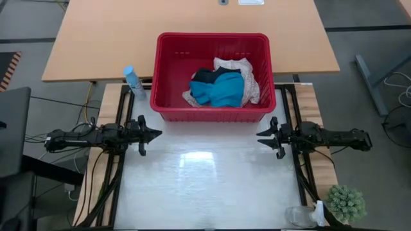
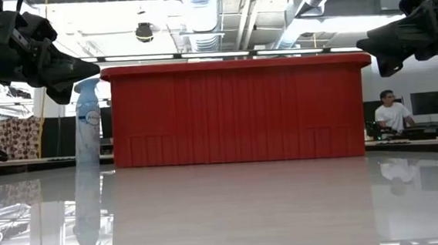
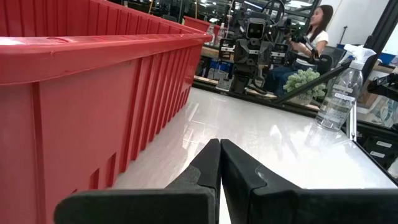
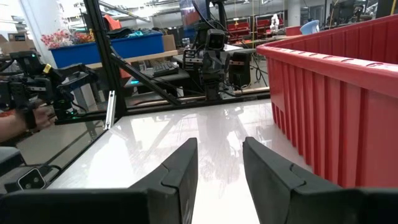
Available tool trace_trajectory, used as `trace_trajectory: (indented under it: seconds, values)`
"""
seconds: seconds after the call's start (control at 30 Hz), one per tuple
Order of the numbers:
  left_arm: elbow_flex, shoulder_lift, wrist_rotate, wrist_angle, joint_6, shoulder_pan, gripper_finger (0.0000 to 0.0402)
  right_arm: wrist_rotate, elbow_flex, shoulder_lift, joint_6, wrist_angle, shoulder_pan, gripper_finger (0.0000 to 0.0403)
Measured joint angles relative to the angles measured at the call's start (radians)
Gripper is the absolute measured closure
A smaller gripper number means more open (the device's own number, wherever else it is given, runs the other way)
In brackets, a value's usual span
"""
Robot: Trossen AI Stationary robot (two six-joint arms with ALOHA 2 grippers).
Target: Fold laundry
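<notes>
The laundry lies heaped in the red basket (image 1: 212,76) at the table's far side: a turquoise garment (image 1: 219,90) on top, a dark garment (image 1: 205,76) behind it, and a cream lacy cloth (image 1: 247,74) under and to the right of them. My left gripper (image 1: 156,134) hovers shut, pointing level toward the table's middle, near the basket's near left corner. My right gripper (image 1: 261,136) hovers open, pointing level toward the middle, near the basket's near right corner. Its fingers (image 4: 186,163) have nothing between them.
A pale blue spray bottle (image 1: 133,79) stands left of the basket. A clear bottle (image 1: 302,215) and a small green plant (image 1: 345,203) stand at the near right corner. The white tabletop (image 1: 205,186) lies between the arms. People sit beyond the table.
</notes>
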State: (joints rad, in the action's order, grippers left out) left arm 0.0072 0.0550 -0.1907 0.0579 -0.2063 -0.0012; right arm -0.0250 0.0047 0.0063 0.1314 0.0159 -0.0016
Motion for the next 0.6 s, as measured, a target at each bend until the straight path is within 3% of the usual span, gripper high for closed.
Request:
trace_trajectory:
  seconds: [0.6]
  values:
    - [0.000, 0.000, -0.001, 0.001, 0.000, 0.000, 0.0401, -0.002, 0.000, 0.000, -0.017, 0.026, 0.000, 0.0251]
